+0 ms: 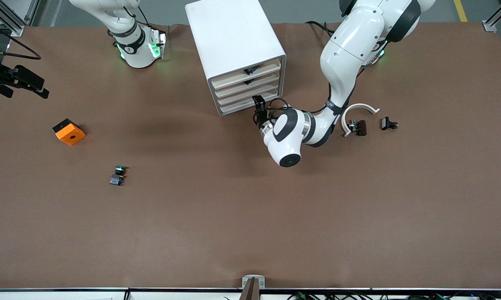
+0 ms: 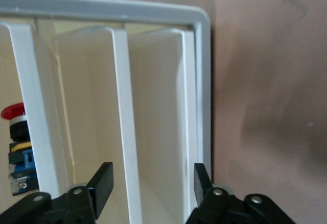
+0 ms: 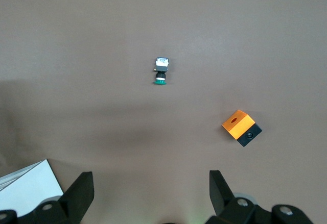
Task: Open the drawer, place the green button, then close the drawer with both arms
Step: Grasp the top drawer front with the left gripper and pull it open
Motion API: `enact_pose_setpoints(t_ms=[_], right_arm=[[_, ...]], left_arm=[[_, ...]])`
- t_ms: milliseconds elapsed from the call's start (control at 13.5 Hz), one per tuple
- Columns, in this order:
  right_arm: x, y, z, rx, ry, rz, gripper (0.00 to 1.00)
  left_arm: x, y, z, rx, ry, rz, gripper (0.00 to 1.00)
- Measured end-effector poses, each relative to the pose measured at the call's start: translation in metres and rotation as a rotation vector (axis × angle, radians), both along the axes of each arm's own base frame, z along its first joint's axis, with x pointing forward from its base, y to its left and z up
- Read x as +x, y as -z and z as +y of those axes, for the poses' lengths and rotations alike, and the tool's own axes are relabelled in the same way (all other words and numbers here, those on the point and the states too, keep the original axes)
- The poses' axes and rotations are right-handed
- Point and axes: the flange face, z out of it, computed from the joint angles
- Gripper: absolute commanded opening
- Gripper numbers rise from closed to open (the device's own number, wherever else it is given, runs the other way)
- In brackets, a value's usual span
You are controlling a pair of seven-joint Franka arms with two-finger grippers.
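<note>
Both hands gape: left hand (image 2: pixel 150 185) at drawer (image 1: pixel 243 104); right hand (image 3: pixel 150 193) over brown table (image 1: pixel 250 216).

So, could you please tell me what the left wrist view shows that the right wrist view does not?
Only the left wrist view shows the cabinet's cream drawer fronts up close, the open left claw at the drawer, and a red-capped button in a neighbouring compartment. Only the right wrist view shows the green button and the orange cube lying apart on the table, with the open right claw high over them. Both share the brown table and a white part of the cabinet.
</note>
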Motion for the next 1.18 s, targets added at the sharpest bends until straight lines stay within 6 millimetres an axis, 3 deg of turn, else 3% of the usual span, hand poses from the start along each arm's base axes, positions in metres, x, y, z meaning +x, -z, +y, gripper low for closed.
enact_pose_setpoints(t_ms=[296,517,591,665,961,1183], right_arm=[[0.000,0.000,0.000,0.000,0.000,0.001,1.00],[0.004,0.009,-0.001,-0.005,0.000,0.021,1.00],[0.009,0.018,-0.002,-0.005,0.001,0.039,1.00],[0.016,0.031,-0.004,-0.006,0.004,0.063,1.00],[0.052,0.094,-0.026,-0.005,0.039,0.146,1.00],[0.076,0.122,-0.048,-0.005,0.060,0.119,1.00]], left_arm=[[-0.018,0.001,-0.017,-0.011,0.017,0.017,0.61],[-0.033,0.007,-0.028,-0.005,0.046,0.026,0.22],[-0.036,0.009,-0.030,-0.003,0.050,0.028,0.08],[-0.037,0.010,-0.030,-0.002,0.051,0.029,0.00],[-0.036,0.009,-0.028,0.007,0.044,0.048,0.00],[-0.021,0.007,-0.020,0.012,0.025,0.030,0.00]])
